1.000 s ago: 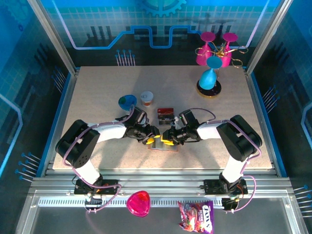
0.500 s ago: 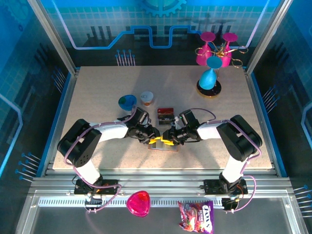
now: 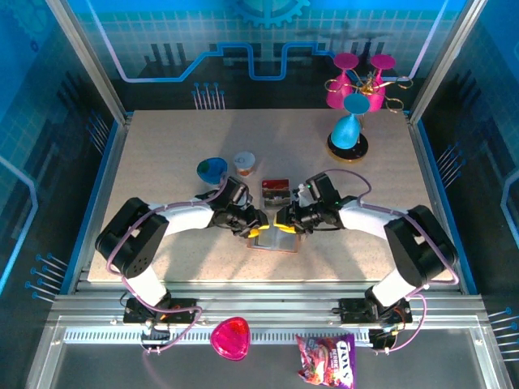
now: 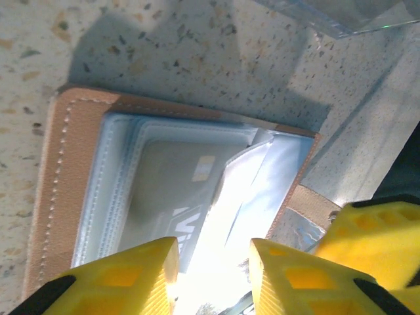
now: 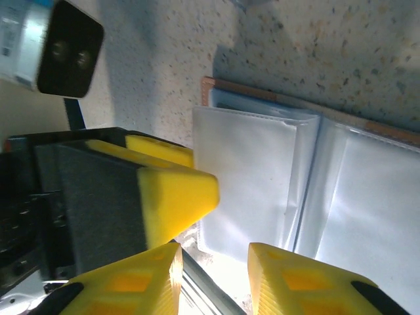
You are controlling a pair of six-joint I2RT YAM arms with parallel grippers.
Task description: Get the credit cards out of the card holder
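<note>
Toward the left of the worktop [image 3: 154, 186], from overhead, I see a teal bowl [image 3: 212, 169] and a small cup [image 3: 244, 163] standing near each other, beyond the left forearm. Next comes the left pincer [image 4: 213, 251], low over the open card holder [image 4: 62, 184] at the front middle. Its yellow fingers stand partly apart above a glaring clear sleeve [image 4: 249, 177], and I cannot tell whether they pinch it. A greyish card [image 4: 174, 197] with pale marks sits inside the blue-grey lining. Just beyond the holder, a clear plastic box with red and dark cards in it stands on the worktop. On the right, the right pincer [image 5: 213, 252] faces the left one closely, its fingers likewise partly apart over one edge of the holder.
</note>
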